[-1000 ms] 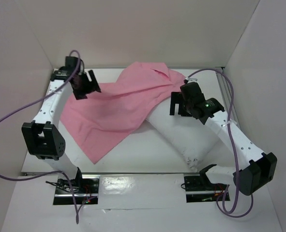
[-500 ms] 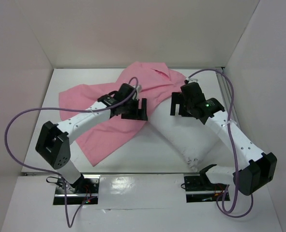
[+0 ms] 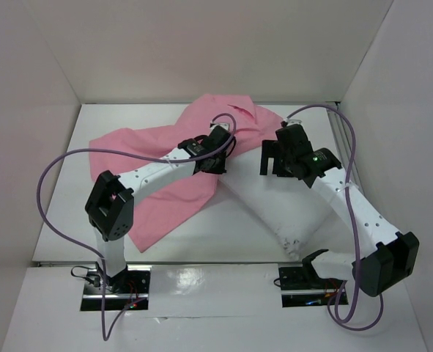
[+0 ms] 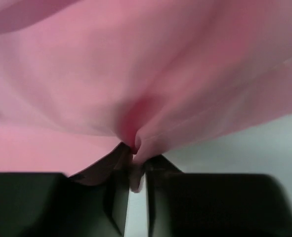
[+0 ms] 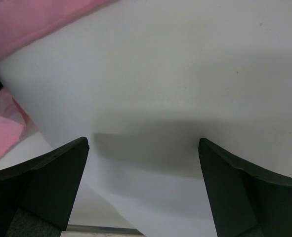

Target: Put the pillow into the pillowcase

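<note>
Left wrist: L gripper [image 4: 134, 165] pinches pillowcase [image 4: 136, 74]; R gripper [image 5: 143, 148] spread over pillow [image 5: 185, 74]

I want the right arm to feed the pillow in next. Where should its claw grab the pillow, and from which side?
Probably the bare near end of the pillow, coming down from above. That end lies clear of the pillowcase, while the far end sits under pink cloth. The stuffing looks soft, so the open right claw could pinch a fold there.
</note>
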You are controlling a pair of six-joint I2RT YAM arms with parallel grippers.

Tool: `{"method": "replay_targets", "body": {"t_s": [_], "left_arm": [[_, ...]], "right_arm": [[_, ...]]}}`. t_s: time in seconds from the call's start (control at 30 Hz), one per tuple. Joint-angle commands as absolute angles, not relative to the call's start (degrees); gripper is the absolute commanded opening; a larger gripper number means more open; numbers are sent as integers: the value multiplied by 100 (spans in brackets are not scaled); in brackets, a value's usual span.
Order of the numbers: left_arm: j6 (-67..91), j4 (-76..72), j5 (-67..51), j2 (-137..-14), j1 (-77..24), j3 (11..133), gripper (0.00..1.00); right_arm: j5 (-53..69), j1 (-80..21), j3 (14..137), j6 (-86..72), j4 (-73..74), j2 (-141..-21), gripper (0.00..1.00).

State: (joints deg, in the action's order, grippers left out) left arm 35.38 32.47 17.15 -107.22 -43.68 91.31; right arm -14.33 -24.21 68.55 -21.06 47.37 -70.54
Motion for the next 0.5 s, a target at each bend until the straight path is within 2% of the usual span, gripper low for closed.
{"method": "replay_targets", "body": {"t_s": [0.0,0.07,0.2,0.27,0.3,0.33,0.37,0.4,0.47], "left_arm": [[3542,3637,2399,-10531,-4342,9291,15],[3604,3761,2469,-10389,-4219,9290,0],[3753,4025,2541,-9758,-3851,8958,0],[3753,4025,2487,-9145,-3448,8729,0],[3753,4025,2409,-8941,-3297,8527,0],[3753,4025,2347,-8738,-3131,8430,0],[3605,4025,2294,-8554,-2772,8350,0],[3499,4025,2146,-8221,-2595,8219,0],[3359,4025,1926,-7964,-2104,8165,0]], "right_arm": [[-1433,-2382,6918,-1951,4896,-7101,100],[-1433,-2382,6865,-1899,4774,-7181,100],[-1311,-2268,6602,-1898,4344,-7523,98],[-1100,-2093,6548,-1898,4149,-7768,87],[-1099,-2013,6548,-1985,4044,-7848,73],[-1099,-1830,6496,-2134,4043,-7918,37],[-1099,-1724,6495,-2249,4043,-7971,16],[-1316,-1496,6547,-2502,4043,-7972,0],[-1572,-1224,6548,-2714,4043,-7972,0]]}}
